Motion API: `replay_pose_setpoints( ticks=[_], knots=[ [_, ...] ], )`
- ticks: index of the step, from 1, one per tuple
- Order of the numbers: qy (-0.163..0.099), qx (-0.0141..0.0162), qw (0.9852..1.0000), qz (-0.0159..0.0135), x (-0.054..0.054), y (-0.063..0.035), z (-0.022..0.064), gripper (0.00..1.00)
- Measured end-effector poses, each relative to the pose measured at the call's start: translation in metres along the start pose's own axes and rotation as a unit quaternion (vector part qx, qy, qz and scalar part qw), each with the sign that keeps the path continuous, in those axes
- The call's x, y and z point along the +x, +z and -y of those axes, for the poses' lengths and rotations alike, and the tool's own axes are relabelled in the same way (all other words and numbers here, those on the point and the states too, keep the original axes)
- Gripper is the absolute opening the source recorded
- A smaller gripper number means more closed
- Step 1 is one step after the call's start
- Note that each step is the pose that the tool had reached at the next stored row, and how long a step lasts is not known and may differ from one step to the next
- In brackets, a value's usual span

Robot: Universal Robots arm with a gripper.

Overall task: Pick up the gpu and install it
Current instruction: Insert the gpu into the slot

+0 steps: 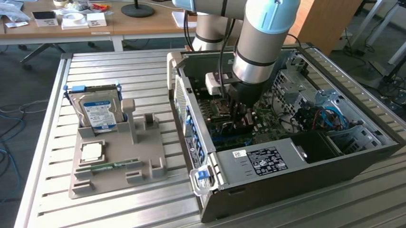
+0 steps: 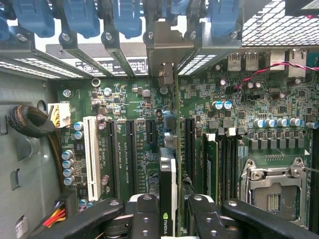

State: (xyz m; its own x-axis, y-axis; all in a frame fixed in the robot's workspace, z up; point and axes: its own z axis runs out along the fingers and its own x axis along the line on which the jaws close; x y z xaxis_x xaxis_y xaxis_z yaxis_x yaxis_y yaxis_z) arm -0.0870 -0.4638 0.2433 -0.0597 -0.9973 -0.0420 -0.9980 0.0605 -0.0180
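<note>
A grey and blue robot arm (image 1: 257,42) reaches down into an open black computer case (image 1: 285,156) that lies on its side on a slatted metal table (image 1: 51,209). In the exterior view the lower end of the arm blocks the gripper (image 1: 241,118), so its fingertips and whatever they hold are hard to make out there.

The wrist view looks straight down onto the green motherboard (image 2: 134,149). The gripper (image 2: 168,219) has two black fingers (image 2: 144,219) partly closed, pinching the gpu (image 2: 168,194) between them. The gpu is seen edge-on, a thin dark card standing upright, its lower part cut off by the picture's edge. A green Nvidia eye logo can be read on it between the fingers. Its narrow metal bracket (image 2: 167,59) runs up to the row of blue slot clips (image 2: 124,20) at the case's rear wall. The card stands over the expansion slots, between a long white slot (image 2: 91,157) and the dark memory slots (image 2: 219,164); whether it is fully seated cannot be told. The empty silver processor socket (image 2: 271,191) sits nearby. Tiny white print on the board is too small to read.

In the exterior view, a white label (image 1: 265,161) on the power supply carries unreadable text. To the exterior view's left of the case, a grey holder tray (image 1: 95,183) carries an upright silver hard drive (image 1: 98,111) with a blue and white label, a square processor chip (image 1: 92,152) and a slim green memory stick (image 1: 111,166). A desk (image 1: 76,23) with small boxes stands behind.
</note>
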Motion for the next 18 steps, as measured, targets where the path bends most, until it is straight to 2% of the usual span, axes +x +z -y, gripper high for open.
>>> replay_pose_setpoints(
  ticks=[7,8,10,11,18],
  knots=[
    [0.0,0.0,1.0,0.0,0.0,0.0,0.0,0.27],
    [0.0,-0.0002,1.0,0.0007,-0.0001,0.0004,-0.0002,0.27],
    [0.0,0.0003,1.0,0.0007,-0.0001,0.0006,-0.0002,0.28],
    [0.0,0.0001,1.0,0.0001,-0.0001,0.0001,-0.0001,0.34],
    [0.0,0.0,1.0,-0.0001,-0.0001,-0.0024,0.0,0.34]
  ],
)
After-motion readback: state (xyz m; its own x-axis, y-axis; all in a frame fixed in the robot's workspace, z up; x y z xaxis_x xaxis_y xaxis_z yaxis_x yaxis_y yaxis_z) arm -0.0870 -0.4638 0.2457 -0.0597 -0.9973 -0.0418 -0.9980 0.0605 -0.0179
